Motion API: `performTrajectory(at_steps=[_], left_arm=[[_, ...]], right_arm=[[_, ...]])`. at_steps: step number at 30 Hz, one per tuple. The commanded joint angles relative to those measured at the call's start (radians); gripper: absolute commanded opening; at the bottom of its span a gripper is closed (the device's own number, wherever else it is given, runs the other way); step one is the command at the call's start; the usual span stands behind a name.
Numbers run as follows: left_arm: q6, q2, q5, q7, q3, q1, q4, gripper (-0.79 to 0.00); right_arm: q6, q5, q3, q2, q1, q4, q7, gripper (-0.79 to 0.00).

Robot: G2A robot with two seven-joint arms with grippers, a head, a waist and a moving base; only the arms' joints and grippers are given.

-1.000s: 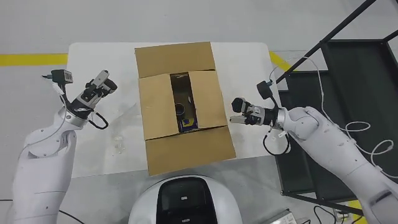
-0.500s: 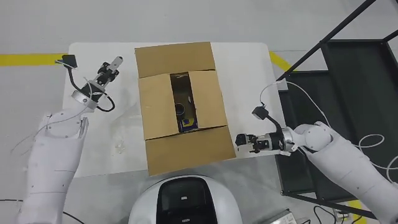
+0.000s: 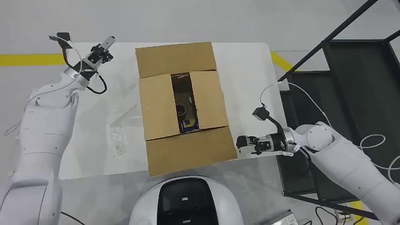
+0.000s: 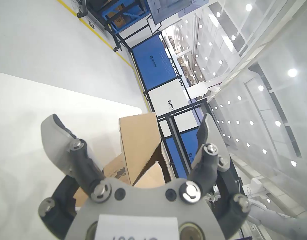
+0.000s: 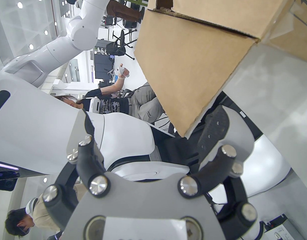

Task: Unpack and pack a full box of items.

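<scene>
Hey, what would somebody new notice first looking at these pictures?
A big cardboard box sits in the middle of the white table, its top partly open over a dark gap with items inside. The left gripper hangs open off the box's far left corner. The right gripper, also open, sits at the right corner of the near flap.
</scene>
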State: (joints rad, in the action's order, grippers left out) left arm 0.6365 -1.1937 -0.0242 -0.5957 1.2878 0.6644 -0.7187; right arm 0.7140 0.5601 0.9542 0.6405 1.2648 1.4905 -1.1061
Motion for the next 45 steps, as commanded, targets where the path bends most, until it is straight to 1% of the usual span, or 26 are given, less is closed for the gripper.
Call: performTrajectory(at_steps=[1, 7, 9, 11, 12, 15, 18, 22, 24, 27, 32, 35, 38, 40, 45], left_arm=[[-0.001, 0.0, 0.0, 0.0, 0.001, 0.002, -0.002, 0.0], [-0.001, 0.0, 0.0, 0.0, 0.001, 0.002, -0.002, 0.0], [-0.001, 0.0, 0.0, 0.0, 0.001, 0.002, -0.002, 0.0], [-0.001, 0.0, 0.0, 0.0, 0.001, 0.002, -0.002, 0.0], [-0.001, 0.0, 0.0, 0.0, 0.001, 0.002, -0.002, 0.0], [-0.062, 0.002, 0.032, 0.012, -0.009, 0.036, -0.041, 0.0], [-0.101, 0.005, 0.057, 0.053, -0.006, 0.061, -0.065, 0.0], [-0.128, 0.004, 0.054, 0.084, -0.002, 0.063, -0.058, 0.0], [-0.134, 0.001, 0.053, 0.092, -0.007, 0.054, -0.039, 0.0], [-0.145, -0.005, 0.06, 0.097, -0.02, 0.028, 0.0, 0.0], [-0.138, -0.016, 0.064, 0.094, -0.043, -0.015, 0.053, 0.0], [-0.123, -0.021, 0.064, 0.068, -0.056, -0.035, 0.074, 0.0], [-0.107, -0.023, 0.072, 0.034, -0.067, -0.06, 0.093, 0.0], [-0.095, -0.025, 0.069, 0.001, -0.072, -0.078, 0.108, 0.0], [-0.107, -0.03, 0.076, -0.066, -0.088, -0.138, 0.167, 0.0]], right_arm=[[0.0, 0.0, 0.0, 0.0, 0.0, 0.0, 0.0, 0.0], [-0.005, 0.0, 0.003, 0.0, 0.0, -0.005, 0.012, 0.0], [-0.036, -0.018, 0.005, 0.003, 0.01, -0.009, 0.059, 0.0], [-0.08, -0.027, -0.002, 0.006, 0.017, -0.012, 0.058, 0.0], [-0.106, -0.029, -0.01, 0.008, 0.017, -0.012, 0.046, 0.0], [-0.144, -0.018, -0.038, 0.021, 0.009, -0.015, 0.018, 0.0], [-0.147, 0.013, -0.072, 0.039, -0.007, -0.022, -0.016, 0.0], [-0.124, 0.095, -0.118, 0.067, -0.033, -0.025, -0.08, 0.0], [-0.113, 0.159, -0.136, 0.082, -0.047, -0.024, -0.113, 0.0], [-0.122, 0.246, -0.154, 0.102, -0.072, -0.007, -0.122, 0.0], [-0.103, 0.339, -0.162, 0.134, -0.116, -0.021, -0.104, 0.0], [-0.078, 0.366, -0.174, 0.159, -0.145, -0.047, -0.078, 0.0], [-0.05, 0.358, -0.188, 0.184, -0.177, -0.078, -0.05, 0.0], [-0.033, 0.327, -0.197, 0.198, -0.199, -0.109, -0.033, 0.0], [0.012, 0.236, -0.21, 0.228, -0.239, -0.172, 0.024, 0.0]])
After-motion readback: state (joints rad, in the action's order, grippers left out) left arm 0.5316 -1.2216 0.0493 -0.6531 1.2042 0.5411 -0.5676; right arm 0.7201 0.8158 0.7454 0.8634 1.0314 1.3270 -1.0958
